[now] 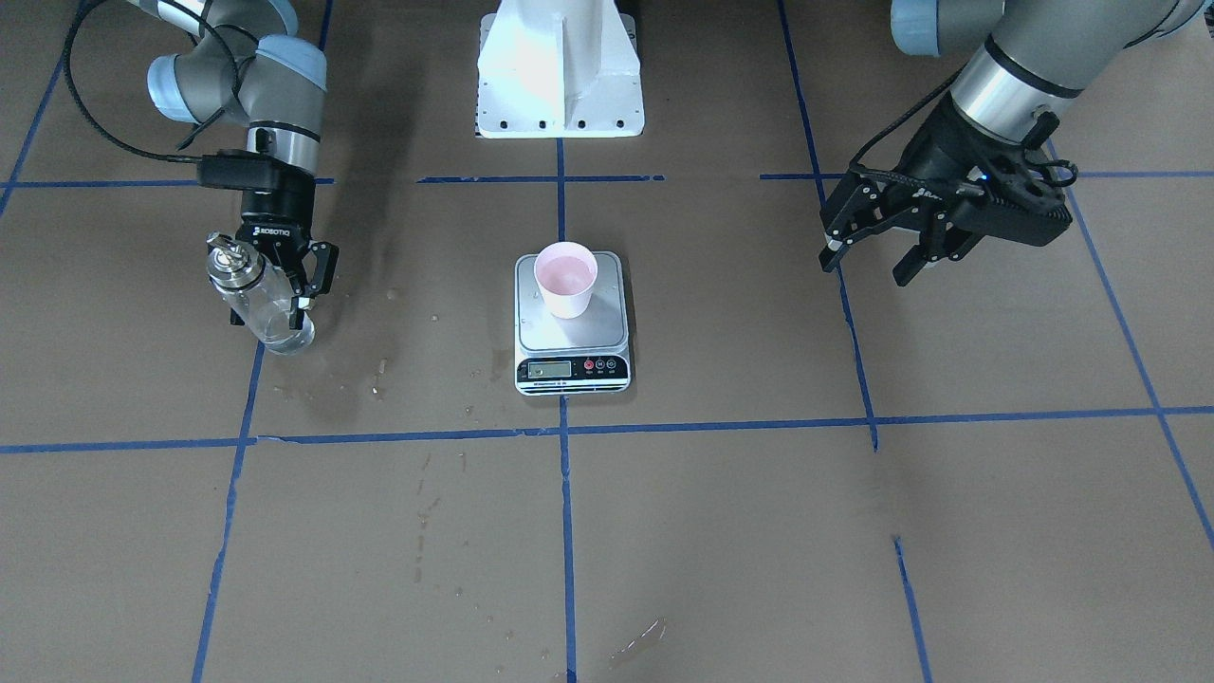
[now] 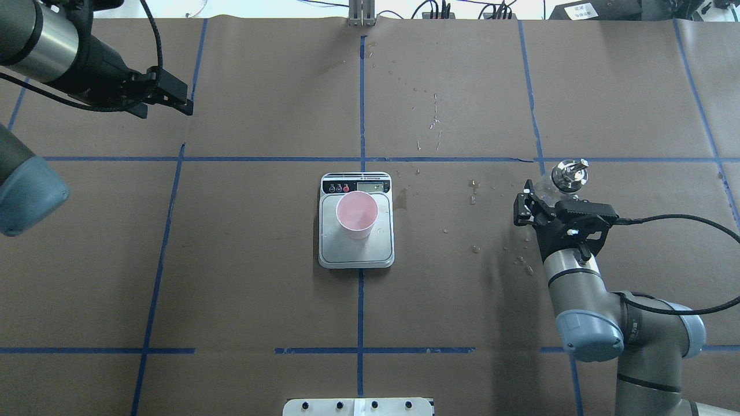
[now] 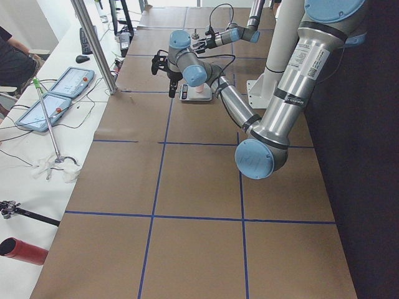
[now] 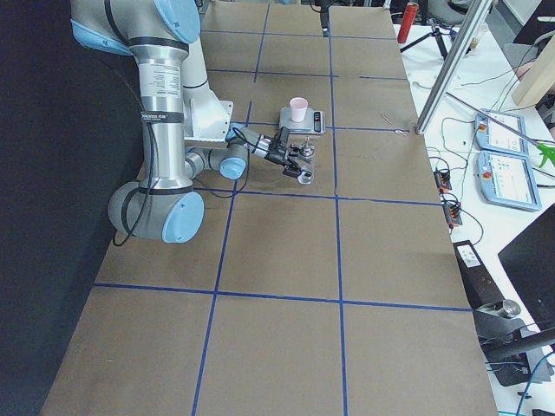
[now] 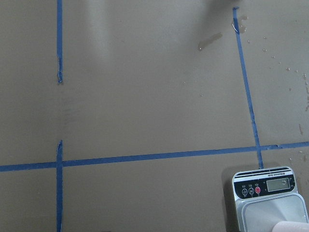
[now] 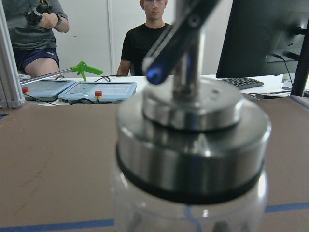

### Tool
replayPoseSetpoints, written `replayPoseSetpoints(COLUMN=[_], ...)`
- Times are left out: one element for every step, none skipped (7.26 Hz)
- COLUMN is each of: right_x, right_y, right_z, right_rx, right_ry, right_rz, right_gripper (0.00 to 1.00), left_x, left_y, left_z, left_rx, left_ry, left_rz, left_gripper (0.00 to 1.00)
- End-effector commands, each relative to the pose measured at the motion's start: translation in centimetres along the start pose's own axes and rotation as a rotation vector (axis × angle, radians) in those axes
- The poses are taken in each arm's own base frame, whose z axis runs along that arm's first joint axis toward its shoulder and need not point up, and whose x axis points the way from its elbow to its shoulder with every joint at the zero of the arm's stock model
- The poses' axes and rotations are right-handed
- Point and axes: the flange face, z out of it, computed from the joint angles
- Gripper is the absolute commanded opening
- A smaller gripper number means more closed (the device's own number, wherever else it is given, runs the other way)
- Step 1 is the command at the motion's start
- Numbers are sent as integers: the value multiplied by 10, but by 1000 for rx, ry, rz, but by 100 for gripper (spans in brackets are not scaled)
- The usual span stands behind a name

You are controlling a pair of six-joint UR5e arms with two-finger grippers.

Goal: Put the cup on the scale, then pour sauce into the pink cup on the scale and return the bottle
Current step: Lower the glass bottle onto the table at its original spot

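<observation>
The pink cup (image 1: 566,277) stands upright on the steel platform of the scale (image 1: 572,375), at the table's middle; the cup (image 2: 356,214) and the scale (image 2: 355,254) also show in the overhead view. The clear glass bottle (image 1: 261,304) with a silver pourer cap (image 2: 569,173) is held tilted above the table at the robot's right. My right gripper (image 1: 268,318) has a finger on each side of it and looks shut on it. The cap fills the right wrist view (image 6: 193,145). My left gripper (image 1: 865,269) is open and empty, held above the table far from the scale.
The white robot base (image 1: 560,76) stands behind the scale. Wet spots (image 1: 379,365) lie on the brown paper between bottle and scale. Blue tape lines (image 1: 567,531) cross the table. Operators and tablets (image 6: 96,89) are beyond the table's far edge.
</observation>
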Motion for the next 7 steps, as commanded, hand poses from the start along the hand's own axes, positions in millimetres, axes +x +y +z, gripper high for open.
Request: replayPoseSetpoints(right_x=[17,13,10,6,10,10,9], right_y=[3,1,0,-3,2,4,5], right_z=[0,-3,-6,-10,-7,-7,-9], right_rx=[-11,-21,-48,-76,-77,-81,-82], right_ry=[14,4,-4,-15,-6,-6,-8], right_rz=[13,22,31,43,33,29,27], right_gripper=[0,0,0,0,0,0,0], left_x=[1,2,1,2,3,2,3], left_y=[0,0,0,0,1,0,1], left_z=[0,-1,-1,-2,-2,-3,-4], left_rx=[0,1,3,4,3,5,5], left_ry=[1,2,2,4,5,5,6], left_rz=[1,1,0,2,3,2,3], left_gripper=[86,86,86,86,86,86,86])
